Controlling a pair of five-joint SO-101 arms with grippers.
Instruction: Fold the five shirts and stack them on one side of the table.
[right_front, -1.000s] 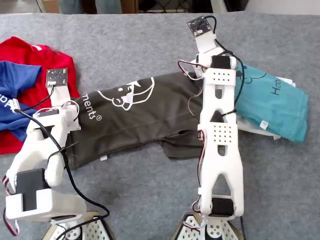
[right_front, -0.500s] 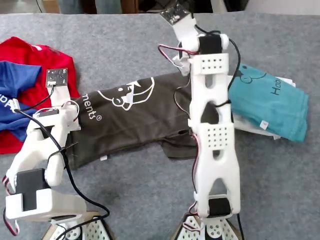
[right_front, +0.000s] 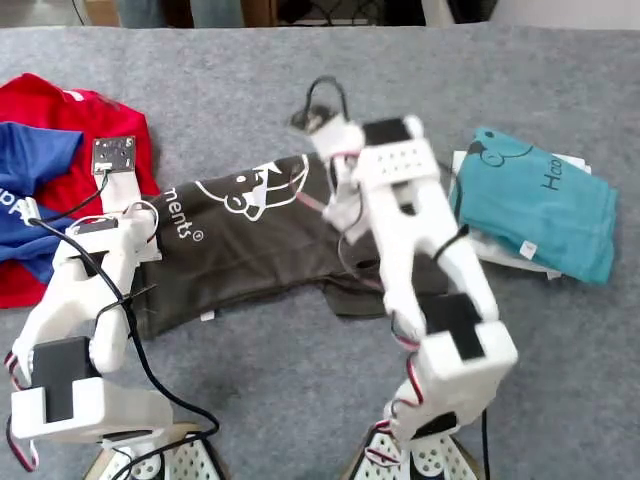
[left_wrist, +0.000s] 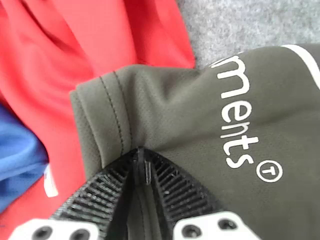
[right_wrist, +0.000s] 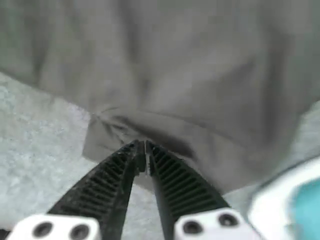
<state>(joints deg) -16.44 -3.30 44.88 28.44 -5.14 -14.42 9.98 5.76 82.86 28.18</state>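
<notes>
A dark olive shirt (right_front: 250, 235) with white print lies spread across the middle of the grey table. My left gripper (right_front: 146, 216) is at its left end, shut on the stitched hem (left_wrist: 141, 162). My right gripper (right_front: 331, 177) hangs over the shirt's right half, near the middle, shut with a flap of the olive cloth (right_wrist: 175, 75) at its tips (right_wrist: 144, 150). A red shirt (right_front: 60, 110) and a blue shirt (right_front: 30, 150) lie crumpled at the far left. A folded teal shirt (right_front: 535, 205) rests on a folded white one (right_front: 492, 248) at the right.
The right arm's white links (right_front: 420, 240) cross over the olive shirt's right half and hide it. Bare grey table (right_front: 250, 70) runs along the far side and in front of the shirt. The arm bases stand at the near edge.
The right arm has drawn back from its stretched reach and swung left, carrying its gripper from the shirt's far right corner toward the shirt's middle. The left arm has kept still.
</notes>
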